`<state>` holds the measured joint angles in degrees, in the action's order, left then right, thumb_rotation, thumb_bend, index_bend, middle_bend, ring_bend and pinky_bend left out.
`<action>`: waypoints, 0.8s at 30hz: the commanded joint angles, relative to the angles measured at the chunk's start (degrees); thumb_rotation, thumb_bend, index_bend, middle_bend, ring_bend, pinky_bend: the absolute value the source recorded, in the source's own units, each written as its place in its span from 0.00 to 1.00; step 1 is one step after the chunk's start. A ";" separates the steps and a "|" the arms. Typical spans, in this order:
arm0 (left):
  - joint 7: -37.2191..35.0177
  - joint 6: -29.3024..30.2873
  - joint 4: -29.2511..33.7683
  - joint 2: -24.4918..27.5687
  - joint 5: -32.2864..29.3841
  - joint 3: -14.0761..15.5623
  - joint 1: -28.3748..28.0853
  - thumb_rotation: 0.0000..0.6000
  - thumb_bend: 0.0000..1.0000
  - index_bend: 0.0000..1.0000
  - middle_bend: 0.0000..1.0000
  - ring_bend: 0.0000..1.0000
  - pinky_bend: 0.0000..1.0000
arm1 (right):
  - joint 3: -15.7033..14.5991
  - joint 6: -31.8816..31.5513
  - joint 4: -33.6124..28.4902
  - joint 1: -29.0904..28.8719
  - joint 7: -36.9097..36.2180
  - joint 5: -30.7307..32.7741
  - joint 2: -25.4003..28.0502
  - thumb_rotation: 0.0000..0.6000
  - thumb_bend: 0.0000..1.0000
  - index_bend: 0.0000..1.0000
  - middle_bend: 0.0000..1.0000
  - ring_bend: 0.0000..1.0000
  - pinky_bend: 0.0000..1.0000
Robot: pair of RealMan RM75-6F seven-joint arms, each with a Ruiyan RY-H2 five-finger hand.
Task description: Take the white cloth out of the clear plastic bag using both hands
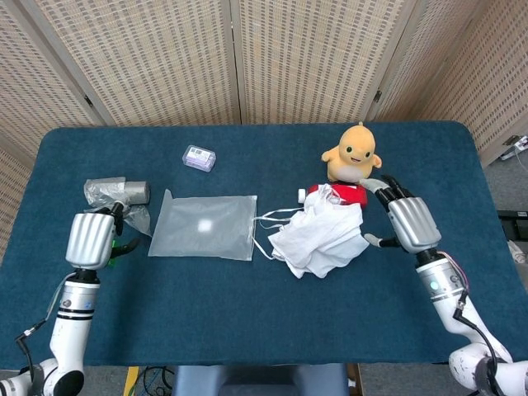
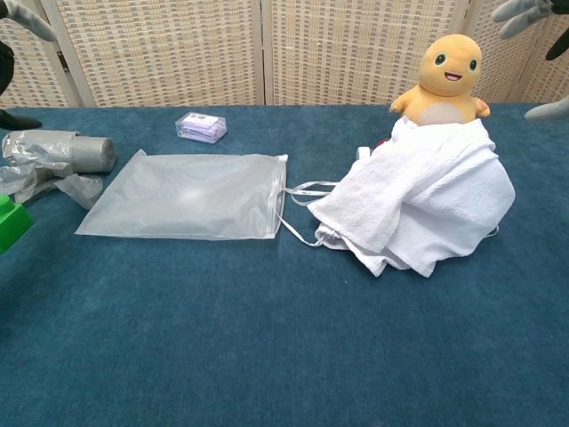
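Observation:
The white cloth (image 1: 318,236) (image 2: 425,206) lies in a crumpled heap on the blue table, right of centre, outside the bag. The clear plastic bag (image 1: 204,226) (image 2: 190,194) lies flat and empty to its left, its mouth toward the cloth. White straps (image 2: 300,200) trail between them. My right hand (image 1: 410,223) hovers just right of the cloth, fingers spread, holding nothing; only its fingertips (image 2: 524,11) show in the chest view. My left hand (image 1: 90,239) is raised left of the bag, apart from it, fingers apart and holding nothing.
A yellow plush toy (image 1: 353,153) (image 2: 444,80) sits right behind the cloth, with a red item (image 1: 345,192) under it. A small lilac box (image 1: 199,157) (image 2: 201,127) lies at the back. Grey plastic rolls (image 1: 115,194) (image 2: 62,156) and a green block (image 2: 11,222) sit at the left.

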<state>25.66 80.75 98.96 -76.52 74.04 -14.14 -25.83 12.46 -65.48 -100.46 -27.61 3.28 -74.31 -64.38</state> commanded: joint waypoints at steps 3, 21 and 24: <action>1.74 -0.26 8.36 7.49 -3.24 -0.44 2.30 1.00 0.00 0.26 0.62 0.61 0.84 | -1.89 -0.99 -3.22 1.91 2.51 -0.39 3.16 1.00 0.00 0.17 0.18 0.05 0.28; -6.26 2.73 13.70 19.87 -2.05 5.60 11.68 1.00 0.00 0.28 0.58 0.57 0.78 | -7.72 -6.65 -8.56 9.57 3.96 -4.58 10.78 1.00 0.00 0.17 0.18 0.06 0.28; -6.90 3.11 12.96 20.17 -1.29 6.44 12.53 1.00 0.00 0.29 0.58 0.57 0.77 | -8.06 -7.11 -8.54 10.18 3.66 -4.82 11.01 1.00 0.00 0.17 0.18 0.05 0.28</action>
<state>19.01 83.62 112.24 -56.56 72.49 -8.02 -13.62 4.52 -72.46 -108.98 -17.55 7.04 -79.06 -53.46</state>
